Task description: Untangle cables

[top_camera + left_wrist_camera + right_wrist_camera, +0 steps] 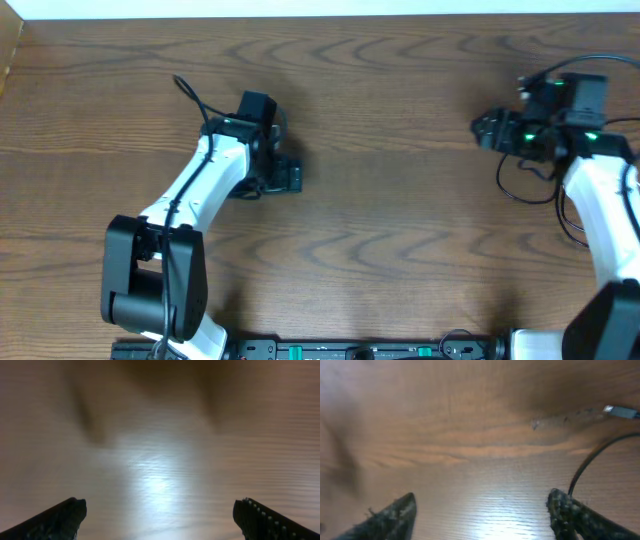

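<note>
Cables at the jaws: neither cord is held. The right jaws stand wide open over bare bench [380, 220], and the left jaws are also wide open with nothing between them.
Nearest cord: the black cord [590, 456] starts right beside the right jaws' right-hand finger [565, 510]. Whether it touches that finger, I cannot tell.
Black cord axis: in the right wrist view it runs away from that finger, then bends off toward the right edge. None of it lies in the open gap.
White cord: not in view; the pale, blurred streak [560, 419] farther out, ahead of the right jaws and to the right of their centre line, is marks on the bench.
White cord axis: it cannot be told, as no white cord shows in this view. The plug [620, 410] at the right belongs to a black cord, and which way the plug tip faces is too blurred to say.
Crossing: no point where black and white cross is visible.
From overhead: a thin black loop lies on the bench just beside the right arm [600, 190], on the robot's side of its jaws. The white cord cannot be made out there.
Nearer arm: the right. The left arm [190, 190] is well apart from the black cord and sees only wood.
Coming move, as I judge it: the right jaws must shift toward their own right-hand finger side to bring the black cord into the gap.
</note>
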